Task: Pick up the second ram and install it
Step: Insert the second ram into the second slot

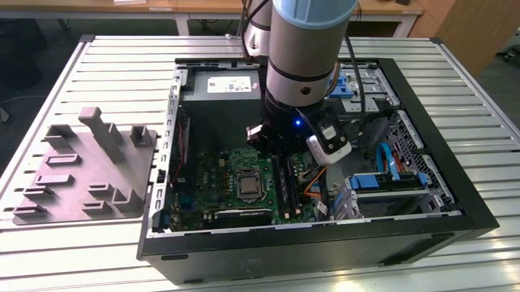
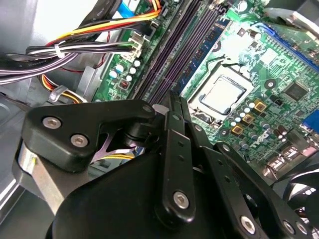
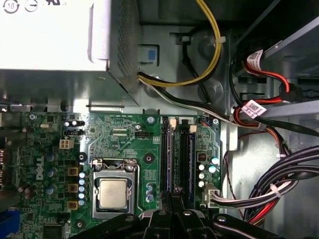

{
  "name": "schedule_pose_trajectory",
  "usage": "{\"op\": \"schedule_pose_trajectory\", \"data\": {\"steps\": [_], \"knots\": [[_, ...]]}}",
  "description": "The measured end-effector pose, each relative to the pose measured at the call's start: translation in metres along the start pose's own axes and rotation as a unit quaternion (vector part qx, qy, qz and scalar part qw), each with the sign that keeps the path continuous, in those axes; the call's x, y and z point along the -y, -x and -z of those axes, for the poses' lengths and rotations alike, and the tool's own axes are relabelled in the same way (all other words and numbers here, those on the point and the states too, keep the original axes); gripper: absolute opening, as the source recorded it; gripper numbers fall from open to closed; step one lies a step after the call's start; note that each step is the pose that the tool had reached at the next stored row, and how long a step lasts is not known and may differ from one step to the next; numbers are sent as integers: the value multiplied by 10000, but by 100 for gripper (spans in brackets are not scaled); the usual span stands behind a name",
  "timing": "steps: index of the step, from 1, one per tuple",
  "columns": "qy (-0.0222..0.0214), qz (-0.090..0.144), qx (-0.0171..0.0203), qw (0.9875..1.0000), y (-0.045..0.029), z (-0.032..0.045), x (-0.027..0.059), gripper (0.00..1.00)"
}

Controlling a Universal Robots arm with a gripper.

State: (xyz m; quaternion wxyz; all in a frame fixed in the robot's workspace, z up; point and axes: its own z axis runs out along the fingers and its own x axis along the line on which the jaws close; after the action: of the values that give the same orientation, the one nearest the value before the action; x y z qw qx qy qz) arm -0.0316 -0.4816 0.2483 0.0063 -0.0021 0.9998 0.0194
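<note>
My gripper (image 2: 173, 97) reaches down into the open computer case over the long black memory slots (image 3: 182, 149) of the green motherboard (image 1: 219, 176). Its black fingers (image 3: 172, 209) stand pressed close together. The second ram (image 2: 198, 54), a thin blue-green stick with dark chips, stands on edge in the slot nearest the processor. It runs out from between my fingertips, and its other half is hidden under the gripper (image 3: 175, 193). In the exterior view the gripper covers only the slots' far end.
The processor (image 3: 112, 193) lies beside the slots. A grey power-supply box (image 1: 223, 85) sits at the case's far end. Cable bundles (image 3: 279, 184) crowd the slots' other side. Drive bays with blue parts (image 1: 382, 182) fill the exterior view's right. A grey fixture plate (image 1: 85, 176) lies outside the case.
</note>
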Motion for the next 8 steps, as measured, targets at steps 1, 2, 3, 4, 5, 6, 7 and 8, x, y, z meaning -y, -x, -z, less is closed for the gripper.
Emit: {"op": "schedule_pose_trajectory", "data": {"steps": [1,2,3,4,5,6,7,8], "knots": [[0,0,-2,10000,7,-2,3,11],[0,0,-4,10000,14,-4,5,11],[0,-1,-6,10000,21,-6,9,11],[-1,0,-9,10000,29,-7,14,11],[-1,-1,-11,10000,33,-9,21,11],[-1,-1,-13,10000,36,-12,30,11],[-1,-1,-14,10000,38,-14,40,11],[-1,-2,-15,10000,39,-17,48,11]]}}
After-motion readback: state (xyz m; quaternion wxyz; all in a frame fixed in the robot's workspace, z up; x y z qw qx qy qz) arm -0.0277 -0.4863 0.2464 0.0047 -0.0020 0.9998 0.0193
